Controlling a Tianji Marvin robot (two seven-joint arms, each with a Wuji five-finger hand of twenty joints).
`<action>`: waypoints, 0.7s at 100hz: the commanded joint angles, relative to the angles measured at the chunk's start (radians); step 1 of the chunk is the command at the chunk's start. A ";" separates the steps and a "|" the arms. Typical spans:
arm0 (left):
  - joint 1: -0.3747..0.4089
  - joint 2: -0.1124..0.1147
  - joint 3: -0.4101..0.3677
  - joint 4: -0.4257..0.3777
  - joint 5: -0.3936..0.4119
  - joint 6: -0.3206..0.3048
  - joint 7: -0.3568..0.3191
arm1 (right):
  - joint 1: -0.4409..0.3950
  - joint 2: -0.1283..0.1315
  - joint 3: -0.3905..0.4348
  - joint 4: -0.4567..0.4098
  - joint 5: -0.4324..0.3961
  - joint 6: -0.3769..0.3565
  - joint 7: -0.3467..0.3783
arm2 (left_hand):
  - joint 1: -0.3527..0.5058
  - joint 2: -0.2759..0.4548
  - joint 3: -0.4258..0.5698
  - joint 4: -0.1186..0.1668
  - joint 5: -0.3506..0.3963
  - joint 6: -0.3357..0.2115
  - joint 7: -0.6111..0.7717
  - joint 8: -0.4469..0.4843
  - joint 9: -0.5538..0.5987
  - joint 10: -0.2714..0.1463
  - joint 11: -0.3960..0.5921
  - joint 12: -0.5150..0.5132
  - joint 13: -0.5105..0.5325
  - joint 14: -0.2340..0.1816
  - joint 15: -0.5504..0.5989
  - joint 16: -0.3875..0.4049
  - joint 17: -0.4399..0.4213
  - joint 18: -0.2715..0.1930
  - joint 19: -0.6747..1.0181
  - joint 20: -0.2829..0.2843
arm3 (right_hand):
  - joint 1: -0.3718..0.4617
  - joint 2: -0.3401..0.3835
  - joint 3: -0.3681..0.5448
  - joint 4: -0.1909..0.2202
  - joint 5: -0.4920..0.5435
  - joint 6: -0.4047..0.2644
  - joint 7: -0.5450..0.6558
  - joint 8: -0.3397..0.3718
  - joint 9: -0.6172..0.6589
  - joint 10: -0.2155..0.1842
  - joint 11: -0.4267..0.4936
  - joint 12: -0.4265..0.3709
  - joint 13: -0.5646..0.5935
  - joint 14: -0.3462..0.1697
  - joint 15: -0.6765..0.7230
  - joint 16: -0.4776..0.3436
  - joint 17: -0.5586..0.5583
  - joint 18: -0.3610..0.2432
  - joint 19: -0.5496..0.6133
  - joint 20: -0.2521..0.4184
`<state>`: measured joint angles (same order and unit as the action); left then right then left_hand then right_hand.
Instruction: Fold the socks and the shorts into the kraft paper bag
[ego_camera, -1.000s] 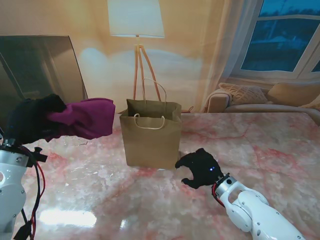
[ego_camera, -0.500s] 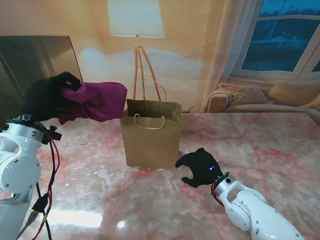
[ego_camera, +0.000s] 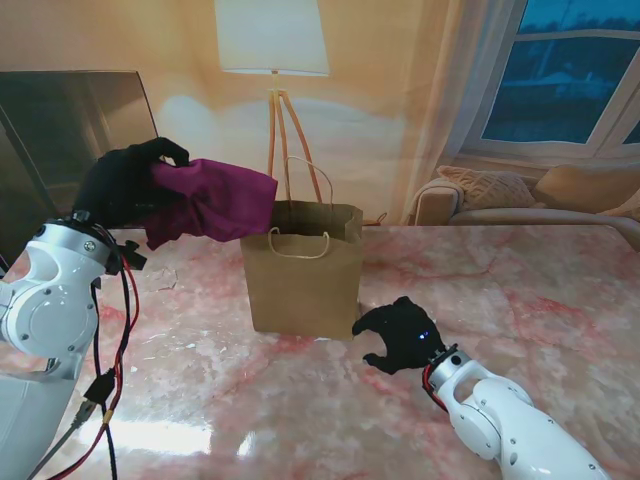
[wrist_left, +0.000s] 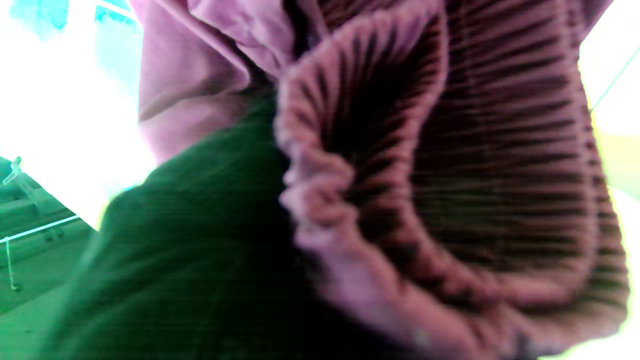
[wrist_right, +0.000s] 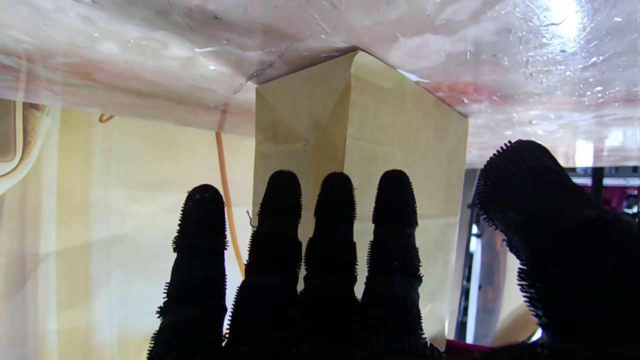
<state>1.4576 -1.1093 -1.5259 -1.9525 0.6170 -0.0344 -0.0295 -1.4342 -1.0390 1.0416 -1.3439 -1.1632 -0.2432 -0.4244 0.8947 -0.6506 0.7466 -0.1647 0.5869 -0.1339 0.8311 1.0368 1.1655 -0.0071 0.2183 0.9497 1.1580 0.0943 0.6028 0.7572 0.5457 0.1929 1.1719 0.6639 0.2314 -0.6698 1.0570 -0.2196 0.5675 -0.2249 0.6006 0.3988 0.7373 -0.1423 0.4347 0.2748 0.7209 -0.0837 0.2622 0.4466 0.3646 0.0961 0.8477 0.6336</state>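
Pink-veined marble covers the counter, with a floor lamp, a sofa and a dusk-blue window behind it. Compared with a second ago, the left hand has risen and swung toward the kraft paper bag; its fingers are clamped on the bunched magenta shorts, whose free end now reaches the bag's left top corner, where earlier it hung just to the left. The left wrist view is filled by the shorts' ribbed waistband, pressed close to the lens, with a dark glove shape beside it. The bag stands upright and open on the counter, its twine handles up, unchanged. The right hand has not moved: it hovers low over the counter just beside the bag's near right corner, fingers apart and curled, holding nothing; its wrist view shows the bag's corner fold close ahead. The socks cannot be made out in any view.
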 joint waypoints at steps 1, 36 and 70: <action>-0.026 0.004 0.008 0.000 -0.001 0.006 -0.008 | -0.004 -0.005 -0.004 0.000 -0.001 0.003 0.005 | 0.147 0.123 0.057 0.005 0.019 0.001 -0.028 -0.025 0.013 -0.120 0.103 0.083 -0.013 -0.013 0.035 0.001 -0.005 -0.006 -0.009 0.025 | 0.006 0.007 -0.010 0.066 0.015 -0.005 -0.022 0.008 -0.017 0.016 -0.007 -0.011 -0.009 0.012 -0.004 0.009 -0.021 0.015 0.023 0.008; -0.102 0.008 0.062 0.039 -0.083 0.037 -0.074 | 0.004 -0.005 -0.013 0.006 -0.001 0.002 0.007 | 0.154 0.140 0.038 0.013 0.014 0.012 -0.031 -0.027 0.008 -0.116 0.106 0.093 -0.021 -0.012 0.038 -0.004 -0.021 -0.006 -0.020 0.031 | 0.008 0.012 -0.007 0.067 0.017 -0.007 -0.021 0.010 -0.022 0.019 -0.004 -0.010 -0.014 0.010 -0.002 0.011 -0.021 0.018 0.025 0.012; -0.132 0.023 0.064 0.065 -0.092 0.063 -0.157 | 0.005 -0.004 -0.014 0.011 0.000 0.003 0.011 | 0.171 0.195 -0.027 0.044 0.019 0.010 -0.074 -0.043 -0.014 -0.093 0.102 0.093 -0.041 -0.009 0.026 -0.015 -0.043 -0.009 -0.049 0.048 | 0.008 0.019 -0.007 0.069 0.015 -0.009 -0.022 0.011 -0.027 0.018 -0.002 -0.009 -0.021 0.011 -0.001 0.012 -0.021 0.018 0.027 0.014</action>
<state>1.3438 -1.0945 -1.4616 -1.9052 0.5210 0.0241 -0.1948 -1.4249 -1.0397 1.0311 -1.3330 -1.1598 -0.2403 -0.4139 0.9206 -0.5853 0.6826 -0.1649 0.5788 -0.1085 0.7862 1.0232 1.1272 0.0004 0.2243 0.9703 1.1192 0.0943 0.6039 0.7487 0.5099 0.1929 1.1309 0.6874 0.2331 -0.6677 1.0570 -0.2197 0.5682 -0.2249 0.6006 0.3988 0.7373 -0.1419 0.4347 0.2748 0.7209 -0.0834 0.2622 0.4466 0.3627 0.0966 0.8478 0.6336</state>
